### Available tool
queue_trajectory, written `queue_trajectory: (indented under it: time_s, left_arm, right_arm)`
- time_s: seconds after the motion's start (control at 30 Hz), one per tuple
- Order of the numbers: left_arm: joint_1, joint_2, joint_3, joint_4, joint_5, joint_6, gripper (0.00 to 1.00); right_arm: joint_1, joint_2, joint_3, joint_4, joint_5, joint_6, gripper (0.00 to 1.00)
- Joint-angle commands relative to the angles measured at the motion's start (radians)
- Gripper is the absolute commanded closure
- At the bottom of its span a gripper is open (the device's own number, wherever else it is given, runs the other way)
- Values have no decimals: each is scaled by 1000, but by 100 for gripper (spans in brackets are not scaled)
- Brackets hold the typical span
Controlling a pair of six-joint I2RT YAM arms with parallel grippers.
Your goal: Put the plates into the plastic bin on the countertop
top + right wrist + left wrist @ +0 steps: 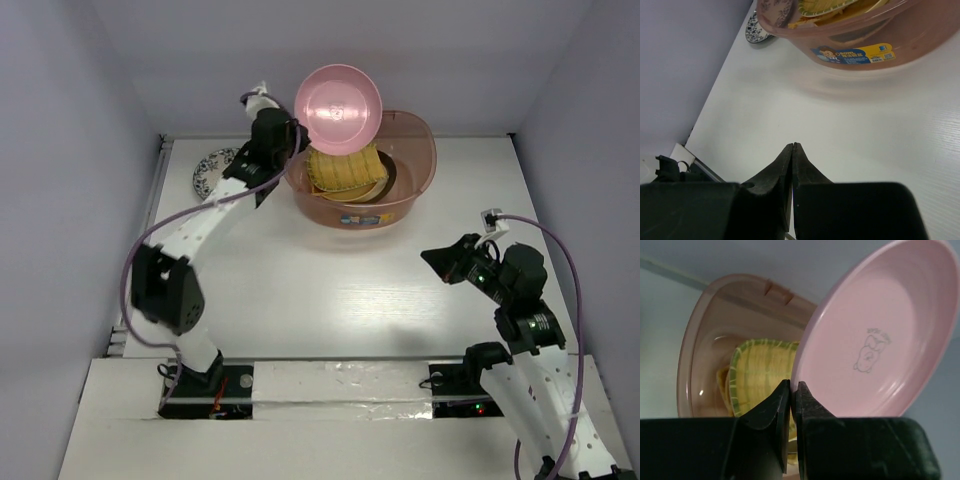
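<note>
Left gripper (794, 387) pinching pink plate (875, 335) rim — over plastic bin (408, 198)

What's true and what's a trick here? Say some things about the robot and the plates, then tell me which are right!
1. The left gripper pinches the pink plate by its rim. True.
2. The pink plate lies flat on the countertop. False: it is held up in the air above the plastic bin.
3. The yellow ribbed plate is inside the plastic bin. True.
4. The blue-and-white plate is in the plastic bin too. False: it sits on the countertop, outside the bin on its left.
5. The right gripper carries a plate. False: it is shut with nothing in it.
</note>
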Motion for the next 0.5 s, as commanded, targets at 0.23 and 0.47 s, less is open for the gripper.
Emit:
queue_trajectory:
  time_s: [0.23, 0.47]
  left_arm:
    - [-34, 366, 381, -210, -64, 110, 100]
    - [-43, 364, 341, -195, -53, 116, 97]
  right_arm:
    - [6, -69, 51, -49, 13, -18, 91]
    - [6, -94, 57, -67, 23, -18, 90]
